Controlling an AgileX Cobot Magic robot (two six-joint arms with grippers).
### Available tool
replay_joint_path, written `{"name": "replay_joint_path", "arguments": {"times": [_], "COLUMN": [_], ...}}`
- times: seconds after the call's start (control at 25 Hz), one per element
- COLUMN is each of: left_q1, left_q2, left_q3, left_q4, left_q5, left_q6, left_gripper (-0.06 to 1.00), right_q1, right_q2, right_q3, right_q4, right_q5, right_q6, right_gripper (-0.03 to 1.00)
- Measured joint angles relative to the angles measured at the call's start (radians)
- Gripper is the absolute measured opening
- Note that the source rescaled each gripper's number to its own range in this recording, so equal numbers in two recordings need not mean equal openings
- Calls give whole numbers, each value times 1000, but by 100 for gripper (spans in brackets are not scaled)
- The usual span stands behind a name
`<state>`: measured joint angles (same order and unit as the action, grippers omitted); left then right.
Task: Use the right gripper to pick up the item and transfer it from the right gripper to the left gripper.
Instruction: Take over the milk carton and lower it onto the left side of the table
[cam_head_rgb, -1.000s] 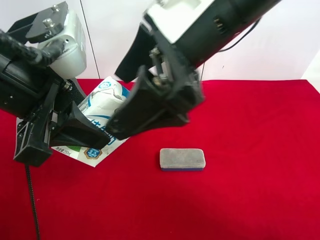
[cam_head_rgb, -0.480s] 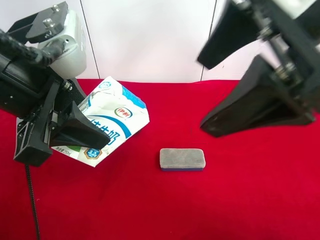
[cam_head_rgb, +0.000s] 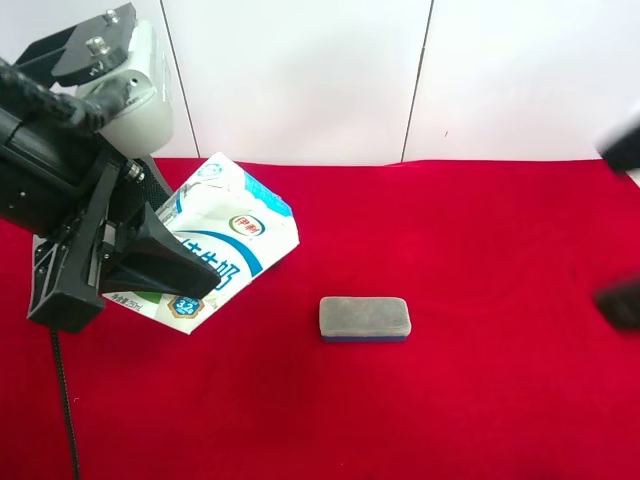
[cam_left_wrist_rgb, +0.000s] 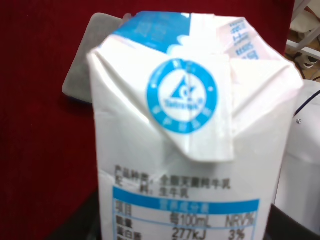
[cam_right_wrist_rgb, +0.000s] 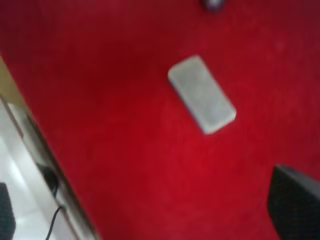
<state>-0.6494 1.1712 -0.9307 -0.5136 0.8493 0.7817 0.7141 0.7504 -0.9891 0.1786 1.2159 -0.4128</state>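
A white and blue milk carton (cam_head_rgb: 235, 225) is held tilted above the red cloth by my left gripper (cam_head_rgb: 165, 255), the arm at the exterior high view's left. The gripper is shut on the carton's lower part. The carton's folded top fills the left wrist view (cam_left_wrist_rgb: 190, 150). My right gripper (cam_head_rgb: 625, 225) shows only as blurred dark fingers at the exterior high view's right edge, far from the carton. In the right wrist view its fingers (cam_right_wrist_rgb: 295, 200) stand wide apart with nothing between them.
A grey eraser with a blue base (cam_head_rgb: 364, 319) lies flat on the red cloth (cam_head_rgb: 480, 400) near the middle; it also shows in the right wrist view (cam_right_wrist_rgb: 201, 94) and behind the carton in the left wrist view (cam_left_wrist_rgb: 82, 70). A white wall stands behind.
The right arm has let go of the carton and swung away to the right, almost out of the exterior high view. The left gripper keeps holding the carton in place.
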Motion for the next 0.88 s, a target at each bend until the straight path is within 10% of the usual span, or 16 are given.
{"name": "replay_joint_path", "arguments": {"times": [0.88], "left_q1": [0], "left_q2": [0], "left_q3": [0], "left_q4": [0], "left_q5": [-1], "left_q6": [-2], "left_gripper": [1], "right_q1": [0], "right_q2": [-597], "right_q3": [507], "right_q4": [-164], "right_q5": [-146], "right_q6": [421], "right_gripper": [100]}}
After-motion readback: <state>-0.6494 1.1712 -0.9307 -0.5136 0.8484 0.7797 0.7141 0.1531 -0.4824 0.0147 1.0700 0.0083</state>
